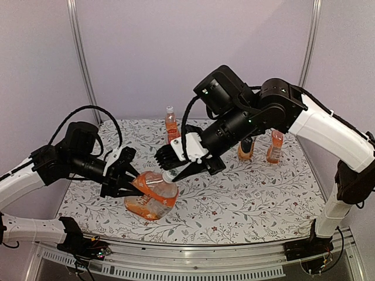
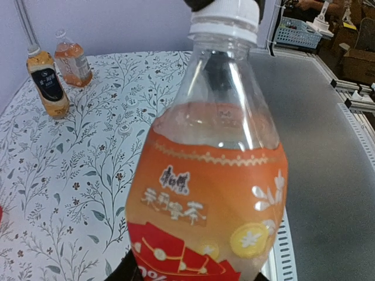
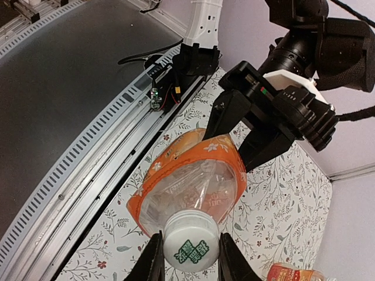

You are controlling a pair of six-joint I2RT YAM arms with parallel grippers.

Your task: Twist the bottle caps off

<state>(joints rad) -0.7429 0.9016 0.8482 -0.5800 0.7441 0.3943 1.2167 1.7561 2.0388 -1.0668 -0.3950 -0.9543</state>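
- Table (image 1: 263, 199), top external view: floral-patterned surface, with both arms reaching over it from the near edge.
- Left gripper (image 1: 130, 182), same view: left of centre on the near side. Its fingers are clamped on the orange-labelled body of the held bottle (image 1: 153, 198). The bottle is tilted with its neck pointing up and to the right. Whether its base touches the table cannot be told.
- Cap (image 1: 169, 175), same view: white, on the held bottle's neck, near the middle of the table.
- Right gripper (image 1: 173, 171), same view: comes in from the far right, with its fingertips pinched on the cap.
- Far bottle (image 1: 170, 126), same view: upright at the far edge, about centre, with a white far cap (image 1: 169, 109) on top.
- Dark-labelled bottle (image 1: 246, 147) and orange bottle (image 1: 275, 146), same view: upright at the far right, near each other but apart, with their tops hidden behind the right arm.
- Held bottle (image 2: 217, 175), left wrist view: fills the frame, with a clear shoulder above and an orange printed label below. The cap (image 2: 224, 17) sits on the neck at the top edge, with dark gripper parts just above it.
- Dark-labelled bottle (image 2: 48, 82) and orange bottle (image 2: 73, 58), left wrist view: standing at the upper left on the table (image 2: 70, 175).
- Cap (image 3: 188, 246), right wrist view: seen end-on, with a green mark on its top. The right gripper's fingers (image 3: 153, 257) press against both of its sides.
- Left gripper (image 3: 241, 137), right wrist view: black fingers closed on either side of the orange label of the held bottle (image 3: 193, 187).
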